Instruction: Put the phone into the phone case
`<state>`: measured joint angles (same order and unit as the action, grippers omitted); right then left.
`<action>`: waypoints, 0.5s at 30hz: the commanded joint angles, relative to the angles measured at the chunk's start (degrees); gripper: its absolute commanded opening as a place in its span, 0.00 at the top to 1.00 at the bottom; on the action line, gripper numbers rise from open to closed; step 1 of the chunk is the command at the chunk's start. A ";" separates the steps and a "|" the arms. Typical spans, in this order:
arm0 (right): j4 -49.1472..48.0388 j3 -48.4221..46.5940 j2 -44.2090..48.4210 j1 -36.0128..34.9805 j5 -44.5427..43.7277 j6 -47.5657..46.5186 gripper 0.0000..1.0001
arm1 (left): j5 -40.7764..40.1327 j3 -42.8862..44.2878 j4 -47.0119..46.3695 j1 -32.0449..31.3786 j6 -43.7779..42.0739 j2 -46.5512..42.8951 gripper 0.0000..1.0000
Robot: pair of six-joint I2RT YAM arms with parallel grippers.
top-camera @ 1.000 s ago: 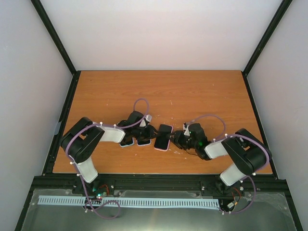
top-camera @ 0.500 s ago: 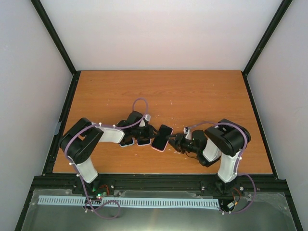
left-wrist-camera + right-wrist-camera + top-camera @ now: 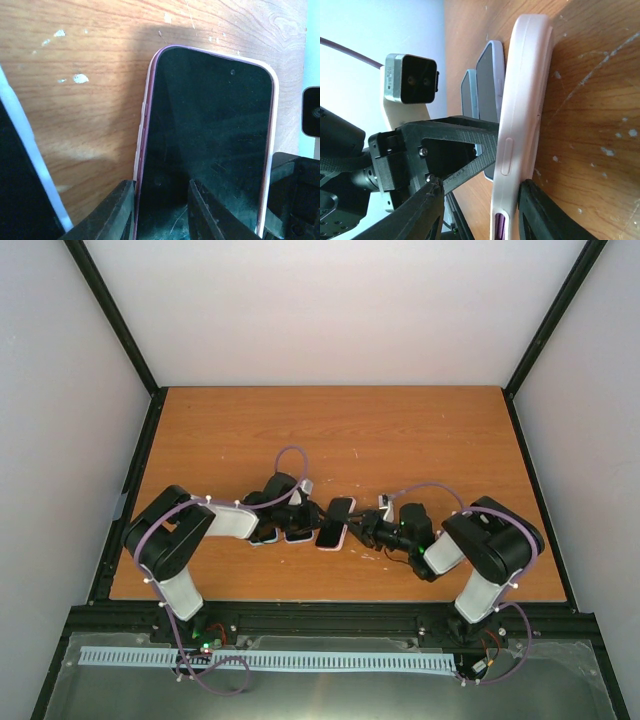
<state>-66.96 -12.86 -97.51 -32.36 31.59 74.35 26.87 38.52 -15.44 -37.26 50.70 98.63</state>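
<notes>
The phone [image 3: 336,523] lies at the middle of the table between both grippers, its dark screen [image 3: 210,130] framed by the pale pink phone case [image 3: 145,125]. In the right wrist view the case [image 3: 522,100] stands edge-on, tilted up off the wood, and purple shows through its cutout. My left gripper [image 3: 318,514] [image 3: 160,187] is part open around the cased phone's near end, one finger on the screen and one at the case's outer side. My right gripper [image 3: 357,530] [image 3: 479,192] is open: one finger [image 3: 545,210] rests against the case's back, the other stands apart.
Two more phones [image 3: 282,535] lie side by side under the left arm's wrist, also seen beyond the case in the right wrist view [image 3: 487,70]. Black frame rails [image 3: 130,490] border the wooden table [image 3: 400,440].
The right arm's elbow swung inward and then partly back out. The phone shifted slightly left between the grippers. The right jaws widened a little.
</notes>
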 commanded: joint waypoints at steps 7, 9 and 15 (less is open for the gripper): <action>-0.74 -3.70 -3.42 -0.86 0.51 -2.72 0.71 | 7.25 -0.11 -0.46 -2.43 0.89 -0.56 0.70; 1.36 -4.06 -3.19 -0.85 -0.02 -3.91 0.75 | 7.25 -0.23 -0.51 -2.40 1.06 -0.60 0.70; 13.25 -5.00 0.71 -0.86 -2.61 -10.02 0.89 | 6.46 -0.63 0.44 -2.39 1.40 -2.98 0.70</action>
<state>-58.72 -16.21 -99.92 -32.56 30.61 68.90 30.13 37.87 -15.11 -38.00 51.53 98.50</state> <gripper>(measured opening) 0.138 0.297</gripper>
